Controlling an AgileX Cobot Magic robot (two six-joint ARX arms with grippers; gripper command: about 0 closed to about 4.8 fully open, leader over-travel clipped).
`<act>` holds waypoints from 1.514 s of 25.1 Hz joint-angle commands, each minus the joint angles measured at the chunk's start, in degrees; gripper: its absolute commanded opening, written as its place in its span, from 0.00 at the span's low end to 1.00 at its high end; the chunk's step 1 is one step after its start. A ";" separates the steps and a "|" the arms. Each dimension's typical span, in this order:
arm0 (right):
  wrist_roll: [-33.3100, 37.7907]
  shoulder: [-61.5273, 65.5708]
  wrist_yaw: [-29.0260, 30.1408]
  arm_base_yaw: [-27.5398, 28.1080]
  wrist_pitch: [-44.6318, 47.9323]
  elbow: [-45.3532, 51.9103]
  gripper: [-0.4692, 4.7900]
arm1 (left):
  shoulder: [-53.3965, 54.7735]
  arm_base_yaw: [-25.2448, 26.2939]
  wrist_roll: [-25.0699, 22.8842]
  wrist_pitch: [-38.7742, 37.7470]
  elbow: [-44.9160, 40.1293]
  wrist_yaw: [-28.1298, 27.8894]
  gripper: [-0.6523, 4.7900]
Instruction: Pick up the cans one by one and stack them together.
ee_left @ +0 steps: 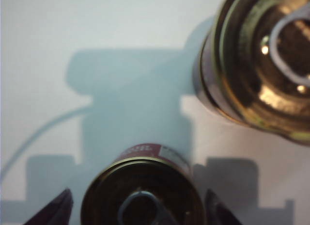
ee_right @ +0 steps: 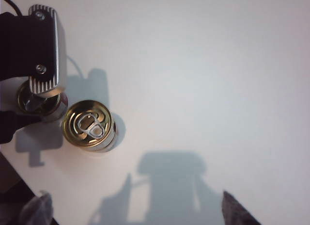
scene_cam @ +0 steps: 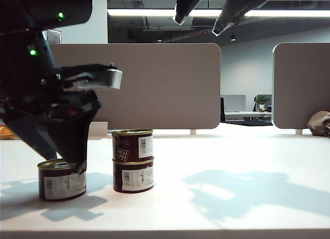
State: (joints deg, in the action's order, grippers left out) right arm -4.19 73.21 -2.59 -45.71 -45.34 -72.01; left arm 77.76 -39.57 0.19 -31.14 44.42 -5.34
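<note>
While two cans (scene_cam: 133,160) sit stacked mid-tabletop (scene_cam: 232,161), the open left pincer (ee_left: 140,208) should straddle the lone left can (scene_cam: 61,179) squarely; the right pincer (scene_cam: 201,21) hangs open above.

Left claw (ee_left: 138,210) low at the left, jaws wide apart; right claw (scene_cam: 203,22) raised high, jaws spread.

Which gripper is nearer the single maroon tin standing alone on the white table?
Left. The left gripper is down at the lone maroon tin, open jaws on either side of it. The right gripper hangs open high above the table, far off.
</note>
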 commanded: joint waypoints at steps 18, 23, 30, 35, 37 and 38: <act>0.09 -0.33 0.13 -0.15 -1.55 -0.35 0.96 | 2.58 0.37 0.68 -0.98 0.09 -0.04 0.39; 0.09 -0.33 0.13 -0.15 -1.49 -0.35 0.96 | 2.25 0.39 0.72 -1.62 0.15 -1.53 0.39; 0.07 -0.33 -0.09 -0.11 -1.51 -0.35 0.96 | -4.85 0.76 2.38 -3.67 2.54 -0.77 0.39; 0.09 -0.33 -0.09 -0.11 -1.66 -0.35 0.86 | -6.82 0.76 3.50 -4.66 6.56 4.94 0.39; 0.09 -0.33 -0.07 -0.13 -1.81 -0.35 0.74 | -6.80 0.76 3.61 -3.85 6.88 5.99 0.39; 0.09 -0.33 -0.07 -0.13 -2.05 -0.35 0.70 | -6.80 0.76 3.96 -3.43 6.88 6.71 0.39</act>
State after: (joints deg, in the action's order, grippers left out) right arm -4.16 73.21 -2.61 -45.76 -47.51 -72.01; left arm 71.09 -38.76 3.57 -35.86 50.81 0.08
